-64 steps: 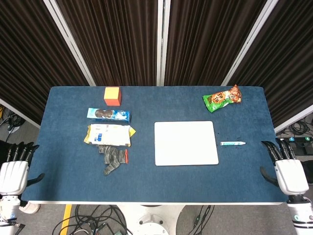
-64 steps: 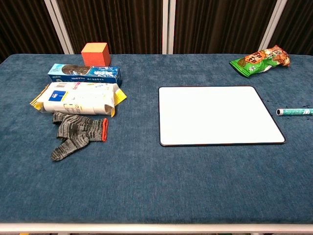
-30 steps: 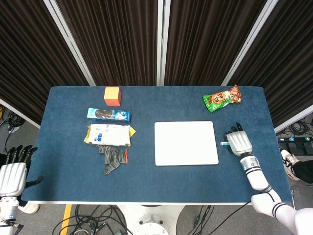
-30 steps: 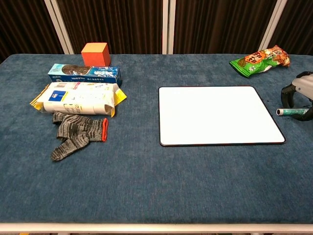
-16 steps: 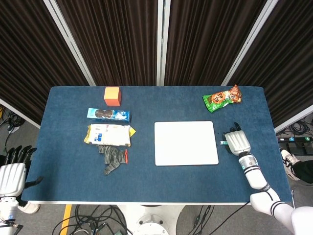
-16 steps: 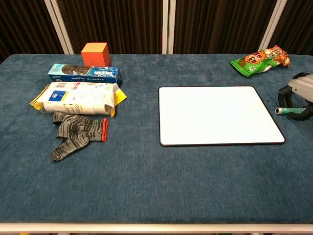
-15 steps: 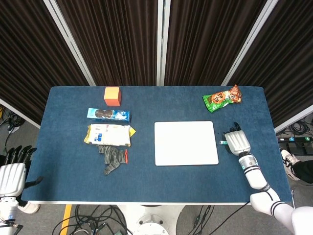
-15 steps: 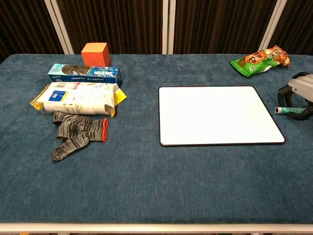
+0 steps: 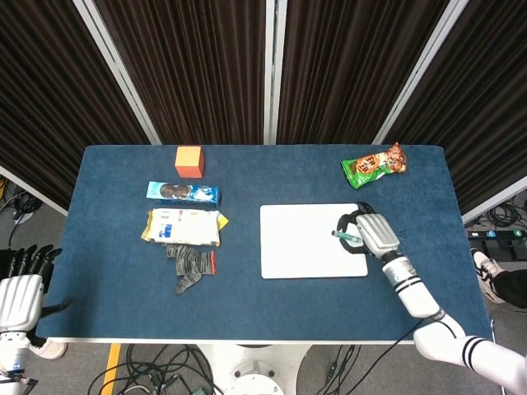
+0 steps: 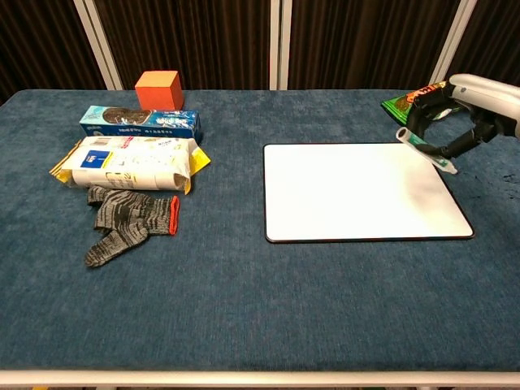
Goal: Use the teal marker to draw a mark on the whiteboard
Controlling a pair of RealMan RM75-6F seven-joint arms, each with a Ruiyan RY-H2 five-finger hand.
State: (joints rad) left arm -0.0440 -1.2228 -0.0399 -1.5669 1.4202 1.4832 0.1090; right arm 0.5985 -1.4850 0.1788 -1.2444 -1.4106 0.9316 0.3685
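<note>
Head view: right hand (image 9: 372, 234) holds the teal marker (image 9: 347, 237) over the right edge of the whiteboard (image 9: 313, 240), which lies right of centre on the tabletop (image 9: 123, 280). Left hand (image 9: 18, 290) sits off the tabletop's front-left corner, fingers apart, holding nothing. Board surface looks unmarked.

Chest view: right hand (image 10: 479, 110) has the marker (image 10: 426, 149) tilted, one end up by the board's far-right corner (image 10: 366, 192), the other slanting down toward its right edge. Can't tell which end is the tip, or whether a cap is on. A faint shadow on the board under it suggests it's not touching.

To do the step well, I think: get the tip end facing down, bring the marker steeper, lower it gently until it touches, then drag a short stroke inward, away from the edge. Press lightly; the board lies loose on the cloth and may slide.
</note>
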